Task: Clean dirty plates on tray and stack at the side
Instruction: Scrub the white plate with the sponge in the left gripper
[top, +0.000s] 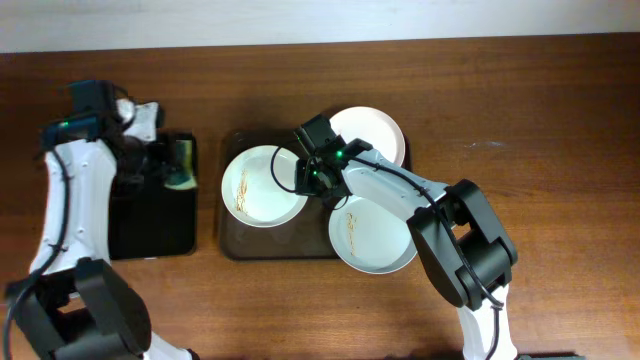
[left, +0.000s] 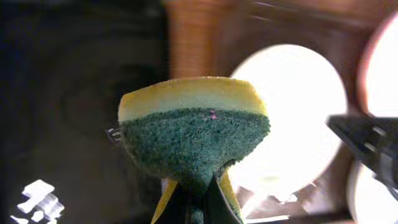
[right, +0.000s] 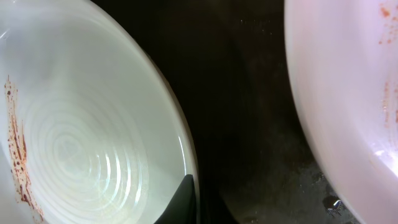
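Three plates lie on the dark brown tray (top: 232, 245): a left plate (top: 255, 190) with yellowish-brown streaks, a back right plate (top: 378, 130), and a front right plate (top: 375, 240) with streaks. My right gripper (top: 305, 178) is shut on the right rim of the left plate. In the right wrist view one finger (right: 186, 199) lies over that plate's (right: 93, 124) rim, with another streaked plate (right: 348, 93) to the right. My left gripper (top: 165, 165) is shut on a yellow and green sponge (left: 194, 124) above the black tray (top: 150, 225).
The narrow black tray stands left of the brown tray. Bare wooden table (top: 540, 120) lies to the right and behind. The right arm (top: 400, 195) crosses between the two right plates.
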